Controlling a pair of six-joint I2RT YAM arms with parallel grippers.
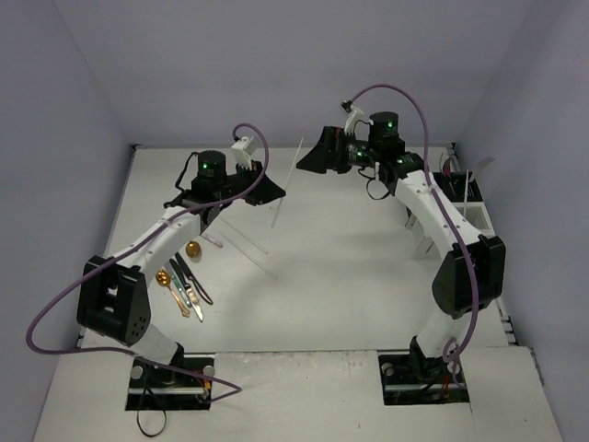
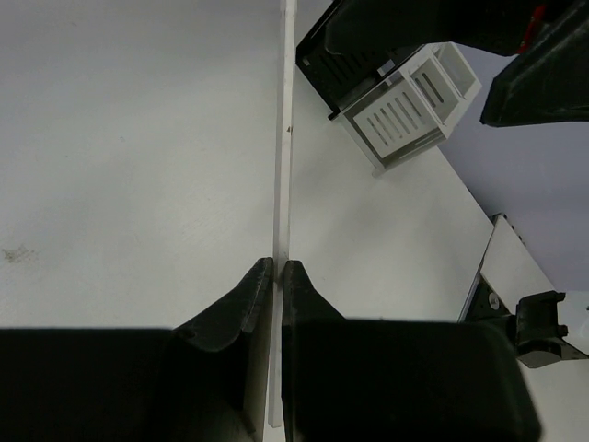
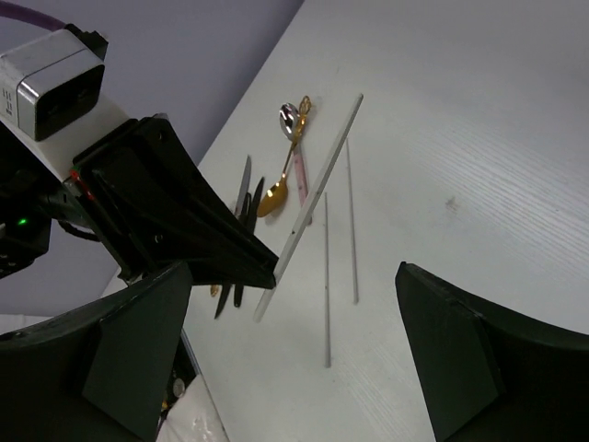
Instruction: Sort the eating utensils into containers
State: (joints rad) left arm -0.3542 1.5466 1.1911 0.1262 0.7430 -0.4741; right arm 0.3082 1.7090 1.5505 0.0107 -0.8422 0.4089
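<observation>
Pinching thin pale stick [image 2: 285, 138] near one end in clenched left hand [image 2: 278, 267], aloft over bench [image 1: 350, 276] centre; right hand [image 3: 294, 304] splayed, empty. Risk: long free length pivoting, slipping or snagging white slotted bin [image 2: 414, 101] at 3 o'clock.

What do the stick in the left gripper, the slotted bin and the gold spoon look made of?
The stick in the left gripper: probably plastic, pale off-white, matte; a thin flat strip with straight edges. The slotted bin: likely moulded white plastic, matte, with uniform slots. The gold spoon: looks like metal with a polished gold finish and a bright glint on the bowl.
</observation>
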